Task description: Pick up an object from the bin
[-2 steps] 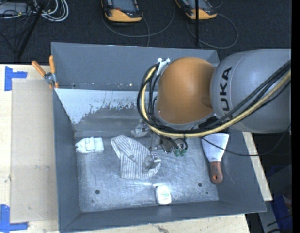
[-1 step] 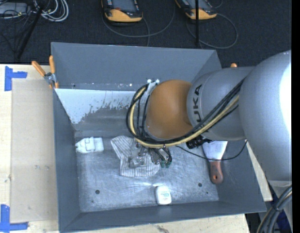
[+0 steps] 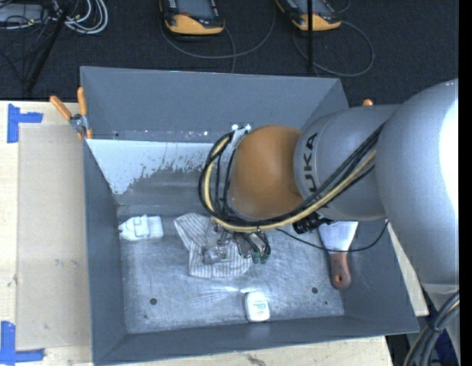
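Note:
My gripper (image 3: pixel 237 246) is low in the middle of the bin, right on the right-hand part of a crumpled grey-and-white cloth (image 3: pixel 196 239). The cloth spreads out to the left and below the gripper, and part of it is hidden under the wrist. A small white rounded block (image 3: pixel 256 306) lies near the front wall, just below the gripper. To the right a scraper with a brown handle (image 3: pixel 339 267) and a white blade lies against the arm's side.
A white plastic piece (image 3: pixel 140 227) rests at the left of the bin floor. The arm and its orange cover reach in from the right and hang over the bin's middle and right.

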Controlling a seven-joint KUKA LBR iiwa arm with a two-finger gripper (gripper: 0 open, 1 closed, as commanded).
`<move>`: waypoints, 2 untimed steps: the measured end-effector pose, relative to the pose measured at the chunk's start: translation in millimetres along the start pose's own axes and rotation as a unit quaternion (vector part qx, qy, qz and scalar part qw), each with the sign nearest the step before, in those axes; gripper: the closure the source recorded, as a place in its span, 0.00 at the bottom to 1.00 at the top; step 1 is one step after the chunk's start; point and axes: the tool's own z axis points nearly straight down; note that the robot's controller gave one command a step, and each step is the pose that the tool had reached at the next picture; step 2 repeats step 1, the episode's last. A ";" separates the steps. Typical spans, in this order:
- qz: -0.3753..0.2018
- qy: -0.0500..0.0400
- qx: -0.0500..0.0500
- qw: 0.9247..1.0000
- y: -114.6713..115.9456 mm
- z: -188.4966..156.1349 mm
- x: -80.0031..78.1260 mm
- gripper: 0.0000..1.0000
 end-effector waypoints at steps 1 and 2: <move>0.011 -0.002 0.001 1.000 -5.7 -126.9 0.7 1.00; 0.011 -0.002 0.001 1.000 -5.7 -126.9 0.7 1.00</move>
